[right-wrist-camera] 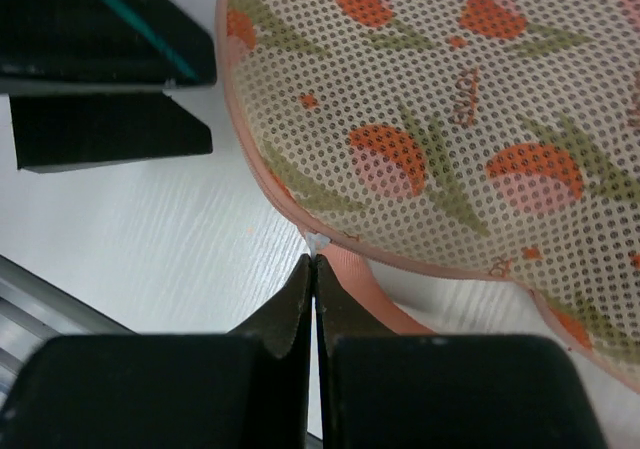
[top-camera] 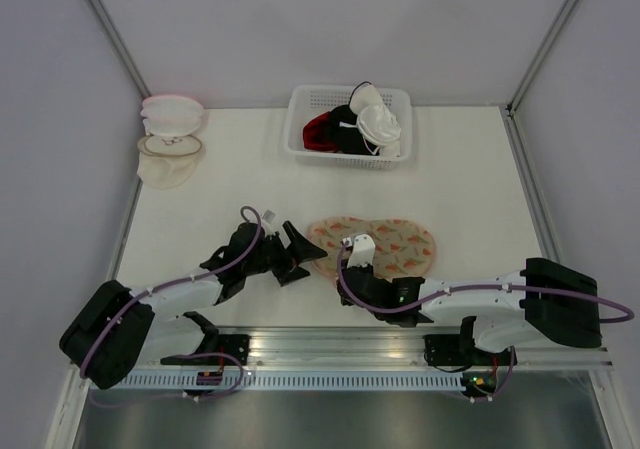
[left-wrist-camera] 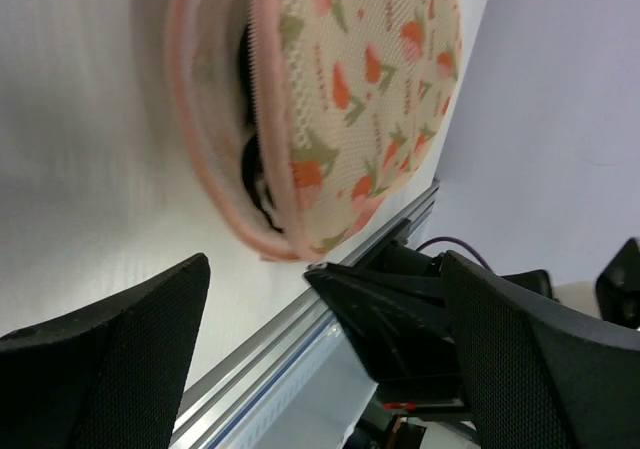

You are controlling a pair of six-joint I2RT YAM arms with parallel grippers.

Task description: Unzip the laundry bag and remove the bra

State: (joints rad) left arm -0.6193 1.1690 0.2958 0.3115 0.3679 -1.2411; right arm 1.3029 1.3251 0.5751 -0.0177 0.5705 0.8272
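The laundry bag (top-camera: 385, 244), beige mesh with an orange-and-green floral print and pink trim, lies flat near the table's front centre. In the left wrist view the laundry bag (left-wrist-camera: 360, 79) shows its zipper edge parted, with something dark (left-wrist-camera: 250, 164) in the gap; the bra is not clearly visible. My right gripper (right-wrist-camera: 315, 264) is shut on the small silvery zipper pull (right-wrist-camera: 318, 241) at the bag's near left edge (right-wrist-camera: 420, 119); in the top view it (top-camera: 347, 261) sits on that edge. My left gripper (top-camera: 305, 259) is open and empty just left of the bag, its fingers (left-wrist-camera: 110, 359) wide apart.
A white lattice basket (top-camera: 300, 141) with red, black and white garments stands at the back centre. White and pink domed pouches (top-camera: 170, 117) and another pouch (top-camera: 168, 157) lie at the back left. A metal rail (top-camera: 330, 344) runs along the near edge.
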